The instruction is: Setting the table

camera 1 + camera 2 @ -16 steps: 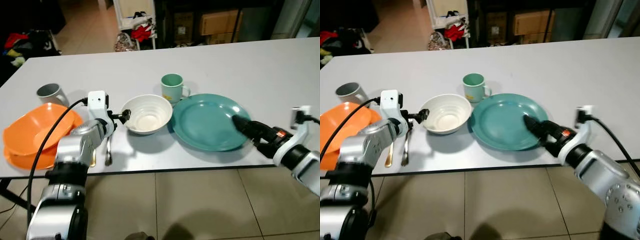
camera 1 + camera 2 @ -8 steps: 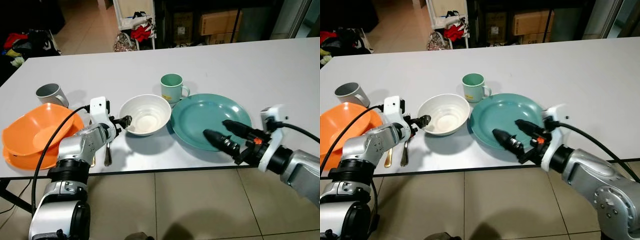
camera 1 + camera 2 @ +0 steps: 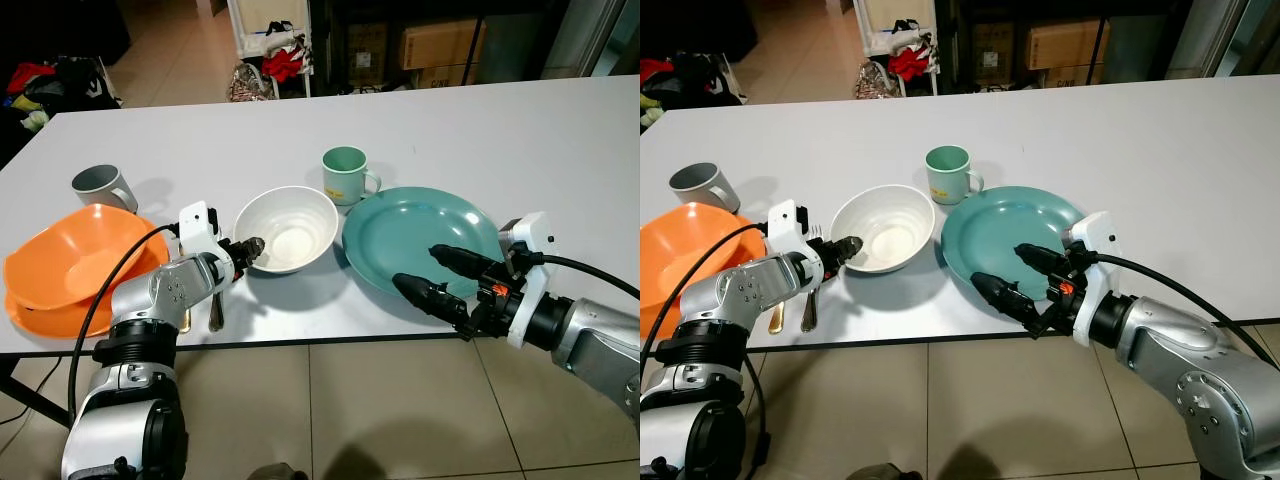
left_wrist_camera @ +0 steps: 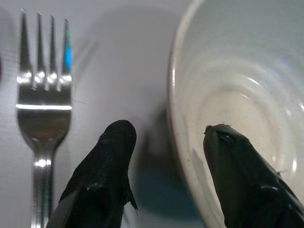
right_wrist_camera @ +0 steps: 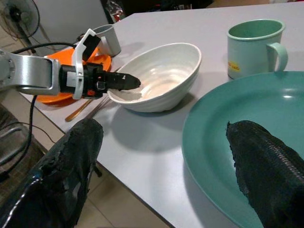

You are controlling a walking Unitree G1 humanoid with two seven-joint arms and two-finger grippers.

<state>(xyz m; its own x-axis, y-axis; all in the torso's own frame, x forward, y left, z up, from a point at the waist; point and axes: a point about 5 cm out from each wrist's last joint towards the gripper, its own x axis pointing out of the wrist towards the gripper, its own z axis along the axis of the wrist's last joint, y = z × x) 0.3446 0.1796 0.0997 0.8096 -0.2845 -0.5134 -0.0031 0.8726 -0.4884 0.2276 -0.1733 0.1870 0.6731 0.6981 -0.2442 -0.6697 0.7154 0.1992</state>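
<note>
A white bowl stands in the middle of the table, beside a teal plate on its right and a green cup behind. My left gripper is open around the bowl's left rim, with one finger inside and one outside. A fork lies on the table just left of that gripper. My right gripper is open wide at the plate's near edge. One finger reaches over the plate and the other sits at the table's front edge.
Stacked orange bowls and a grey mug stand at the table's left end. A gold spoon lies beside the fork. The grey table stretches far behind and right. Boxes and clutter sit on the floor beyond.
My right gripper swung from the plate's right side to its near edge and opened. The white bowl slid slightly left with my left gripper around its rim.
</note>
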